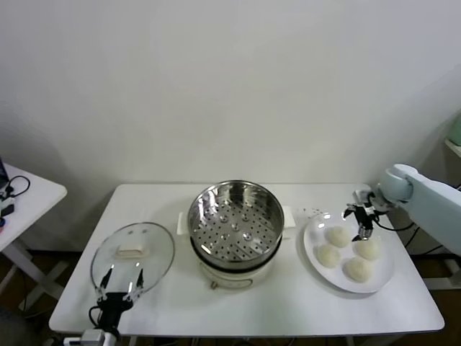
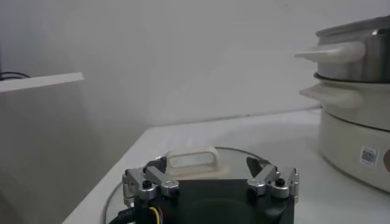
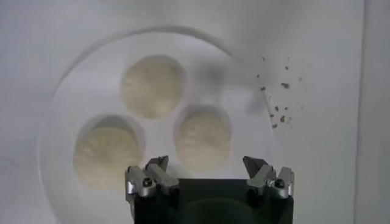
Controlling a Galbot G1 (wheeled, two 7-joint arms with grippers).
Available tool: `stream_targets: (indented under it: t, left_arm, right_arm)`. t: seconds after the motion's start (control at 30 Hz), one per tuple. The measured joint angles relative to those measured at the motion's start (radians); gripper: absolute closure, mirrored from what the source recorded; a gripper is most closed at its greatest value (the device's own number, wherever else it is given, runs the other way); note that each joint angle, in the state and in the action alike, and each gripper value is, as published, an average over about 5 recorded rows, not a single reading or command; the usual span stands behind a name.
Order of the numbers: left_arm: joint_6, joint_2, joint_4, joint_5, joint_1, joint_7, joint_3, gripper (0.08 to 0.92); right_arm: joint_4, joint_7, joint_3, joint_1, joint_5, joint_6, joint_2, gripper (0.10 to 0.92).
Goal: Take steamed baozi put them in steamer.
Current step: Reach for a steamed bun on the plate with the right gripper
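The steel steamer [image 1: 235, 223] stands on its cream base at the table's middle, its basket holding nothing. Four off-white baozi lie on a white plate [image 1: 382, 277] to its right: the far left one [image 1: 336, 236], the near left one [image 1: 328, 255], the far right one [image 1: 366, 249] and the near right one [image 1: 357, 269]. My right gripper [image 1: 360, 222] hovers open over the plate's far side. In the right wrist view three baozi show on the plate [image 3: 64, 103], and one baozi [image 3: 203, 137] lies just ahead of the open right gripper [image 3: 206, 164]. My left gripper [image 1: 119, 283] is open and empty by the table's front left.
A round glass lid [image 1: 133, 256] with a cream handle [image 2: 190, 161] lies flat left of the steamer [image 2: 359, 91], under my left gripper [image 2: 206, 165]. Dark crumbs [image 1: 313, 212] dot the table behind the plate. A white side table [image 1: 29, 194] stands at the far left.
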Motion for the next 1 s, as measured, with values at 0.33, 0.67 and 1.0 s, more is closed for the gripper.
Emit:
stream_targets:
  t: [0.33,0.67,1.0]
  left_arm:
    - [-0.007,0.006,0.014,0.000,-0.001,0.000,-0.006,0.177]
    - [-0.010,0.010,0.028,0.002,-0.001,0.002,-0.006,0.177]
    - [-0.012,0.013,0.042,0.003,-0.010,0.001,-0.008,0.177]
  right_arm:
    - [-0.067,-0.024,-0.028,0.005,-0.009,0.009,0.060,0.203]
    - [-0.102,-0.030,-0.029,-0.017,-0.022,0.008,0.093,0.203]
    - [-0.127,-0.030,-0.021,-0.032,-0.038,0.008,0.114,0.336]
